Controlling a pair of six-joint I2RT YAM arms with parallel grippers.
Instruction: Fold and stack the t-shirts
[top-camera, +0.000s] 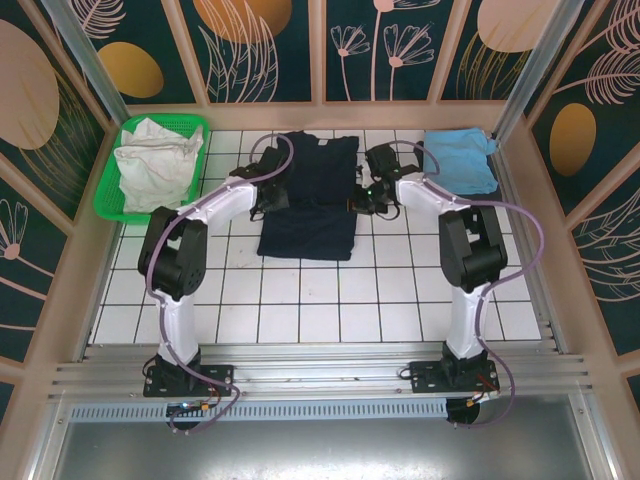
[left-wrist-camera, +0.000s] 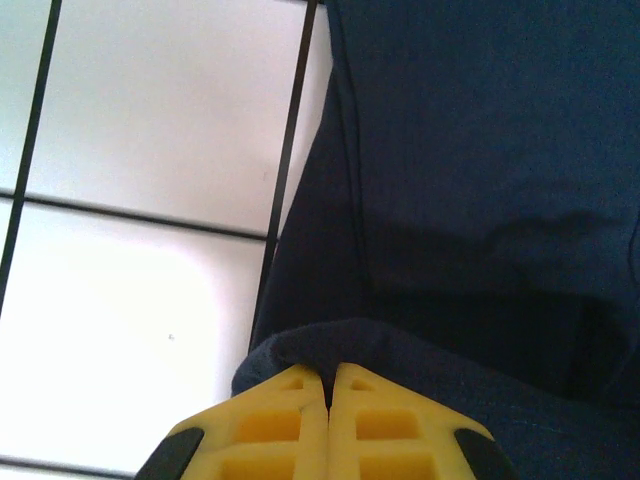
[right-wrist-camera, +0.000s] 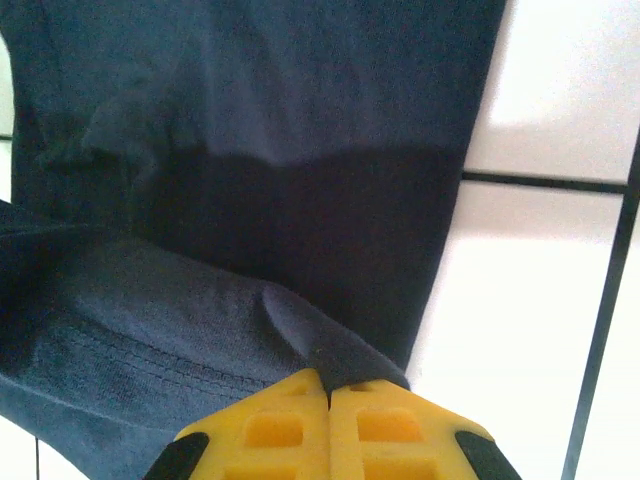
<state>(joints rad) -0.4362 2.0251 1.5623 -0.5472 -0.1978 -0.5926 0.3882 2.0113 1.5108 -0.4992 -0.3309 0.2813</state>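
The dark navy t-shirt (top-camera: 310, 215) lies spread on the tiled table (top-camera: 300, 310) between the two sets of jaws, and the fold on it looks to be in hand rather than finished. The left arm (top-camera: 215, 210) has its jaws closed tight, yellow tips together, with a bunched edge of navy cloth (left-wrist-camera: 480, 150) gathered right at the tips and apparently pinched there; the rest of the shirt stretches ahead and to the right of them, with bare tile to their left. The right arm (top-camera: 440, 195) has its jaws shut as well, nipping a ridge of the same cloth (right-wrist-camera: 260, 120) at the tips, with the shirt's body ahead and to the left and bare tile to the right. The light blue t-shirt (top-camera: 460, 160) lies well beyond and outside the right jaws, at the far corner, folded on top of a dark folded one. The white t-shirt (top-camera: 155, 165) sits crumpled in the green basket (top-camera: 108, 200), well beyond and outside the left jaws. A stack has been started, but part of the task appears left: finishing the navy fold, handling the white one, and stacking.
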